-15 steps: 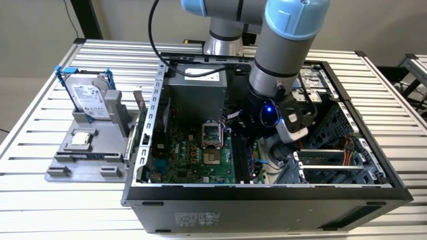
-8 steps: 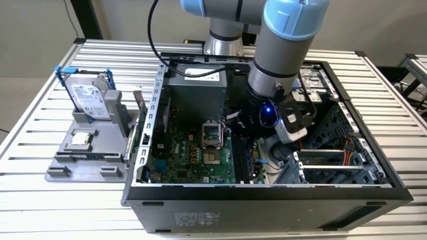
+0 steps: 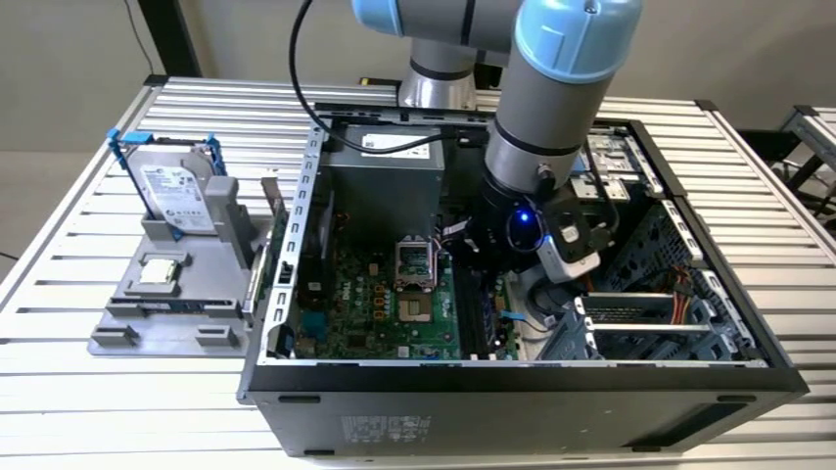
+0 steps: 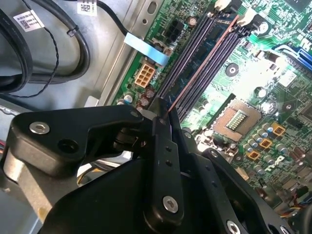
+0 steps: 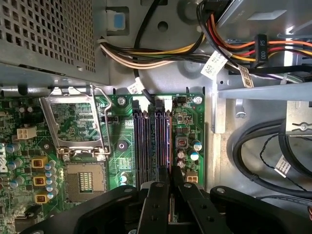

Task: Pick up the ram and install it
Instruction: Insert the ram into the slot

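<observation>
Inside the open computer case (image 3: pixel 523 377), the single robot arm (image 3: pixel 549 98) reaches down at about 3 o'clock of the processor socket (image 3: pixel 414 311) in the exterior view. Its one claw (image 4: pixel 163 114) is clenched on the middle of the one ram (image 4: pixel 204 63), a thin stick seen edge-on along the memory slots (image 5: pixel 146 141), of which there appear to be four. Whether the stick is fully seated cannot be told. The risks, as a judgement: gripped at the middle, the ram could tip, so one end seats while the other rides high; a misaligned notch could jam it or strain the board. On the bench (image 3: pixel 105 411), at 9 o'clock of the case, one hard drive (image 3: pixel 174 186) and one square chip (image 3: pixel 160 272) wait on a grey fixture.
</observation>
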### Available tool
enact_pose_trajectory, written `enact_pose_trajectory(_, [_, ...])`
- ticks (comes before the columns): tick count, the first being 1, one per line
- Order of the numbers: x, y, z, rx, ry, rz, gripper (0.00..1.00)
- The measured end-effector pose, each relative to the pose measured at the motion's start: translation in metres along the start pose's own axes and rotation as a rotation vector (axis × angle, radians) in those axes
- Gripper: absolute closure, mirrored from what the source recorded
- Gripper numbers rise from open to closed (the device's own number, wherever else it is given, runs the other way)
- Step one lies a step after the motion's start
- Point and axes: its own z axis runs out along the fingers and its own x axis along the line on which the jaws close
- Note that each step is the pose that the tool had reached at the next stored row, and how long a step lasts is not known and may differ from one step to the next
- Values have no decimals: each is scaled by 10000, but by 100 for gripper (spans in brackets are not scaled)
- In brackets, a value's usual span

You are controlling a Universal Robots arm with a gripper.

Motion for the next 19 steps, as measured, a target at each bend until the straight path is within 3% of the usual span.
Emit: enact_pose_trajectory(19, [-8, 4, 13, -2, -9, -326, 100])
